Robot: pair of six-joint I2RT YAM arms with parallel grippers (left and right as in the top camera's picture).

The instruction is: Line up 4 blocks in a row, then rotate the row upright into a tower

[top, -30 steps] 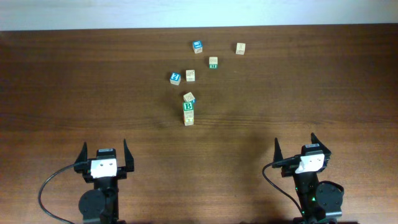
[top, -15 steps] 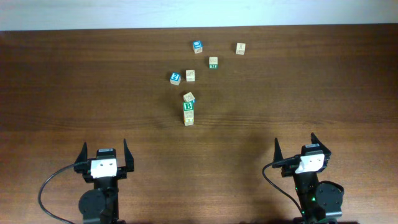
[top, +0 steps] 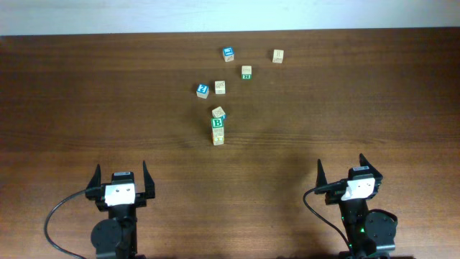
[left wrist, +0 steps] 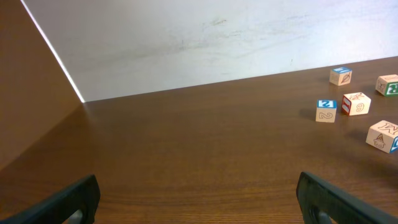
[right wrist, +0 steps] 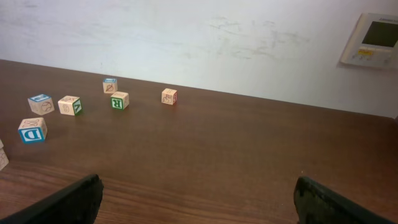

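Wood: five pale blocks [top: 277, 55] [top: 220, 87] [top: 218, 112] [top: 218, 124] and the B block, two blue-topped cubes [top: 228, 52] [top: 203, 89]; left tool [top: 121, 169] and right tool [top: 341, 161] spread, empty.

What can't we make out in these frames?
- Overhead: the print on the pale blocks is too small to read, except on the B block.
- Overhead: whether the B block is stacked on its neighbours or lying beside them; the top-down angle hides it.
- Left wrist: the tilted block is cut off by the right edge.
- Right wrist: the edge block is cut off by the left edge.
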